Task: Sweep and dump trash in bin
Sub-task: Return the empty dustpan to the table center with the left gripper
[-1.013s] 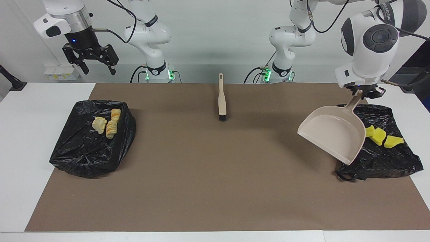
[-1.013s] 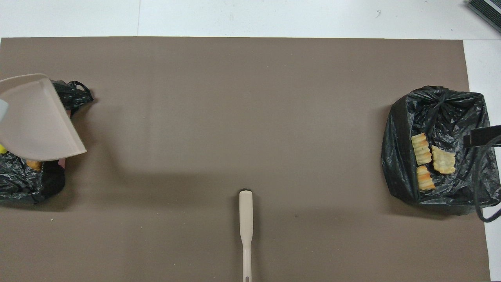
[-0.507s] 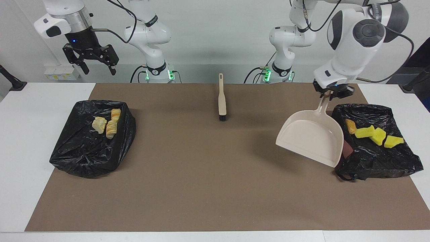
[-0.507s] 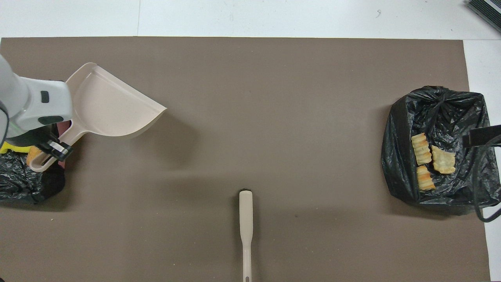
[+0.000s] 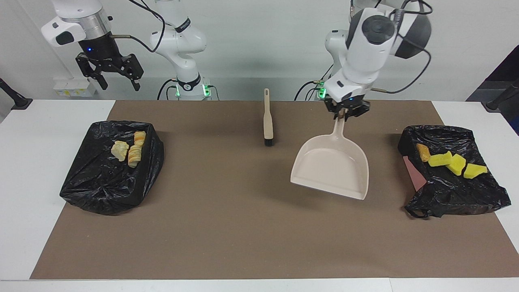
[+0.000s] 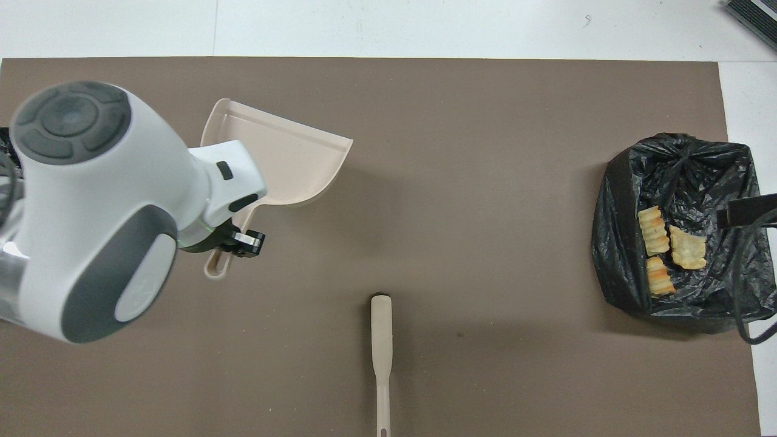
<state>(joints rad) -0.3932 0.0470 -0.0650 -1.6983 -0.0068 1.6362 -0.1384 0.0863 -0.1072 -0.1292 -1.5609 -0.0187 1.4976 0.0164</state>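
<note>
My left gripper is shut on the handle of the beige dustpan, which hangs empty and tilted just above the brown mat, between the brush and the bin at the left arm's end. In the overhead view the left arm covers part of the handle of the dustpan. That black-bagged bin holds yellow sponge pieces and an orange chunk. The bin at the right arm's end holds pale bread-like chunks, also seen from overhead as chunks. My right gripper waits open, raised near that bin.
The beige brush lies on the mat close to the robots, bristles pointing away from them; from overhead the brush sits at mid-table. A reddish panel shows at the side of the bin at the left arm's end. The mat covers most of the table.
The left arm has carried the dustpan from over the bin at its end toward the middle of the mat, uncovering the sponge pieces and orange chunk. The right arm has not moved.
</note>
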